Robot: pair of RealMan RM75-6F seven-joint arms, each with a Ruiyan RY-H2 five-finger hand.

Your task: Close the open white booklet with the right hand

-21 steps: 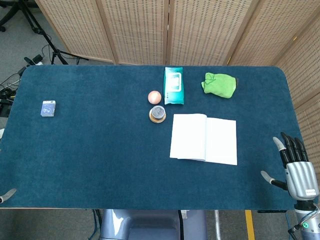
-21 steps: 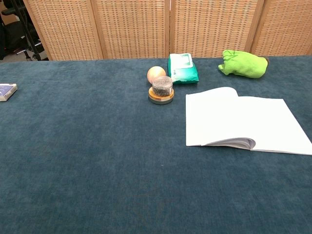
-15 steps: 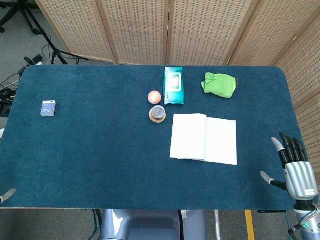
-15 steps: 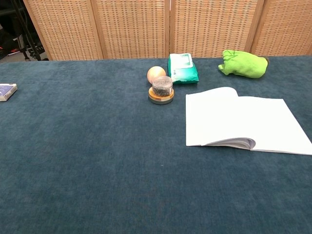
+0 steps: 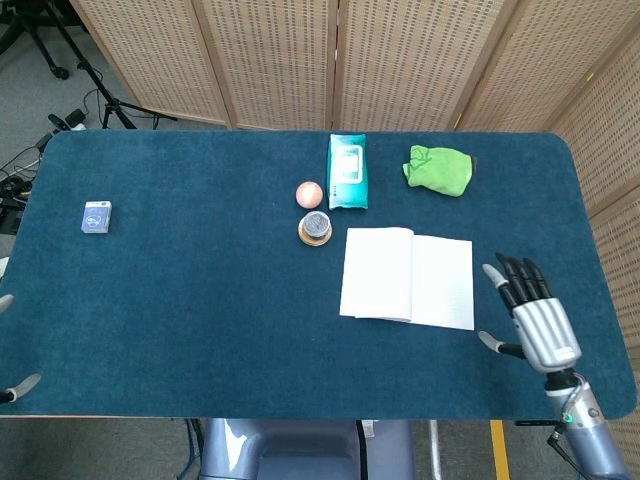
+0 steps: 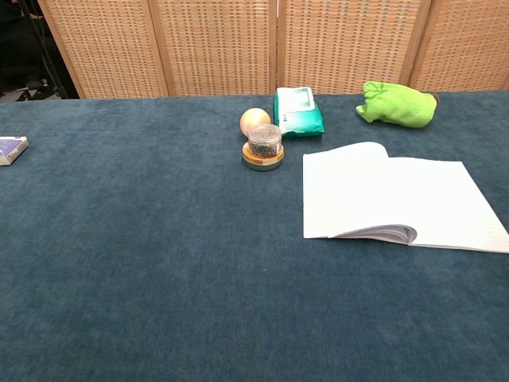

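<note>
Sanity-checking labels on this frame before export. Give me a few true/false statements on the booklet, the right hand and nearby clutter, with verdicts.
1. The white booklet lies open on the table. True.
2. The right hand is gripping the booklet's right page. False: it is beside the booklet's right edge with fingers spread, holding nothing.
3. The small jar stands on the booklet. False: it stands on the table, just off the booklet's upper-left corner.
4. The green cloth lies beyond the booklet, near the table's far edge. True.
5. The teal packet is beside the blue box. False: the box sits alone far to the left.
</note>
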